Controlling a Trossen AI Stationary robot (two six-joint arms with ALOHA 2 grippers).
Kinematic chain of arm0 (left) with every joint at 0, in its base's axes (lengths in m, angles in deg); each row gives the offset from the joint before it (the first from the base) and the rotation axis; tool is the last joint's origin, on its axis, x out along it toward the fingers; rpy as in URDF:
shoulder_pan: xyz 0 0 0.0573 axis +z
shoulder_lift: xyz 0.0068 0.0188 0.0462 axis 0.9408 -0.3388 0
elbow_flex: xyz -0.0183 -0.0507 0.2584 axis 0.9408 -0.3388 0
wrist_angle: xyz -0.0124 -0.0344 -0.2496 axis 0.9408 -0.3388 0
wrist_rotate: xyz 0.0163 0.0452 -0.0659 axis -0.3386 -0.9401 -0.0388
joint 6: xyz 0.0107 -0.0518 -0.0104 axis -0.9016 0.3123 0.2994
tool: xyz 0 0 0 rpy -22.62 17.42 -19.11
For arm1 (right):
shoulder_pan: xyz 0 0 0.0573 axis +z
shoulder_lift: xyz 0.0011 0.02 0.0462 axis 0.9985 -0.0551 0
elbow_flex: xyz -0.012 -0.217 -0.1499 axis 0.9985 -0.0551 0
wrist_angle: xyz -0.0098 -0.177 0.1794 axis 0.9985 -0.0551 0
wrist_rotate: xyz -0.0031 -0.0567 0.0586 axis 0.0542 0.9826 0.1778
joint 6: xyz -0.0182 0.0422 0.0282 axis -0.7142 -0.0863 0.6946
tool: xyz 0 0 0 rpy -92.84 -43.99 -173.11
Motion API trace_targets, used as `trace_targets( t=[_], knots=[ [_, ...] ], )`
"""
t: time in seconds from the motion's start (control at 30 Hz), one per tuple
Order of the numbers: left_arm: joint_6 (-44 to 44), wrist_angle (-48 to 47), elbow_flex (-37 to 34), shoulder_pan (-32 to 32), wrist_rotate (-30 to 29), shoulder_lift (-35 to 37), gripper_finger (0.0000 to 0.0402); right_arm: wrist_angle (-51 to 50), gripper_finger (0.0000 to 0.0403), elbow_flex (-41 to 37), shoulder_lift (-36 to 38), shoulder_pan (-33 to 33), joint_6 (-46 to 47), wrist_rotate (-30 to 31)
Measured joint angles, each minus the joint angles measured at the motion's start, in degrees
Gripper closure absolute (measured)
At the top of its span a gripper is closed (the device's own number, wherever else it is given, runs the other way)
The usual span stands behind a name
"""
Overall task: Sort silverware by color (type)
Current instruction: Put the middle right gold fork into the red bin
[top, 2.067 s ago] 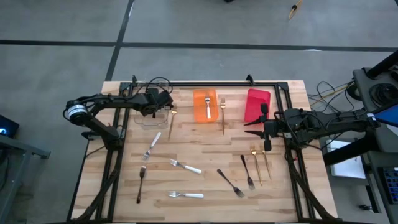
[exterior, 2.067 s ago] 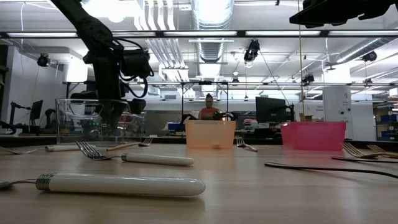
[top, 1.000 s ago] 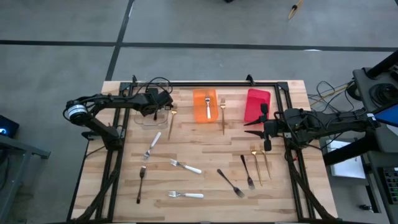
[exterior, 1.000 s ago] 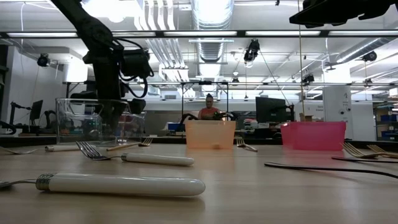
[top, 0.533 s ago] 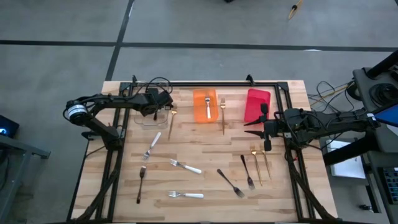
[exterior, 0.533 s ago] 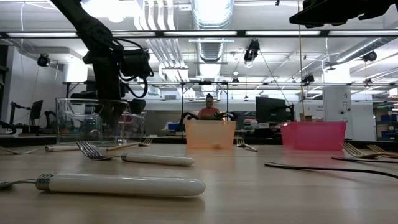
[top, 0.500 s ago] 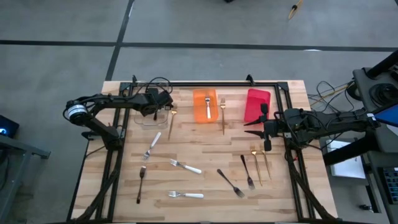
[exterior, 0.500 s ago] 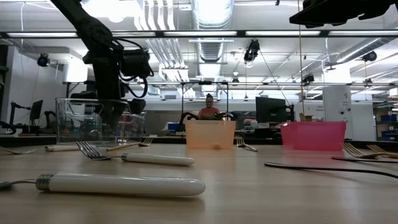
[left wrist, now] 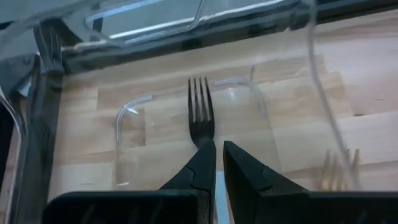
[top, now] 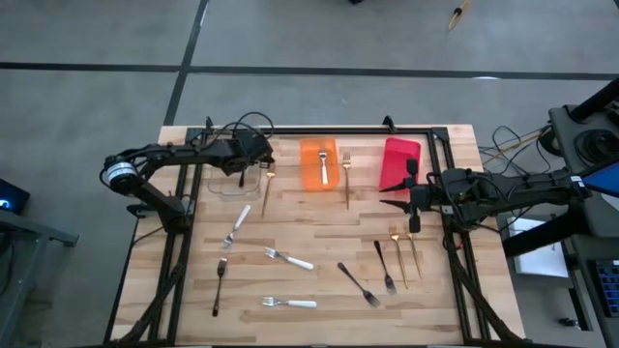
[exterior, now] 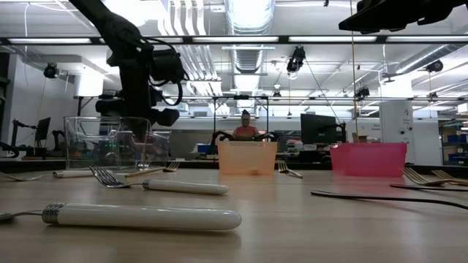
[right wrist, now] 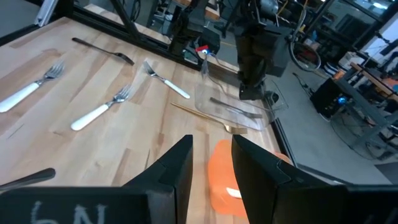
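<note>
My left gripper [top: 257, 158] is shut and hangs over the clear bin [top: 230, 182] at the far left. In the left wrist view a dark fork [left wrist: 199, 107] shows inside that bin, tines pointing away from the fingers [left wrist: 200, 167]. My right gripper [top: 387, 198] hovers open near the right edge, holding nothing. More silverware lies on the table: white-handled forks [top: 237, 224] [top: 290, 258] [top: 290, 303], dark forks [top: 220, 285] [top: 359, 283] [top: 384, 266], and gold forks [top: 268, 188] [top: 346, 179] [top: 404, 255]. My left gripper's shut fingertips stand right over the dark fork's neck [left wrist: 207, 140]. The fingers hide the handle behind it. I cannot tell whether they touch the fork.
An orange bin [top: 311, 174] with a white-handled fork inside it and a red bin [top: 399, 162] stand along the far side. A dark frame [top: 329, 129] borders the table. A person sits in the room beyond the table [exterior: 246, 128].
My left gripper has risen from low inside the clear bin to above its rim, rolling slightly, and has stayed shut.
</note>
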Motion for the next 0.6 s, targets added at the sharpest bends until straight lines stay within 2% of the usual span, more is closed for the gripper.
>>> trace_targets(
  t=[0.3,0.6],
  knots=[
    [-4.3,-1.4,3.0,-3.3,-2.2,1.0,0.0388,1.3,0.0300,0.0,0.0,0.0,4.5,0.2],
    [-11.9,-0.7,5.7,-15.0,-7.3,3.1,0.0388,2.1,0.0300,0.0,-2.4,0.0,24.6,0.2]
  ],
)
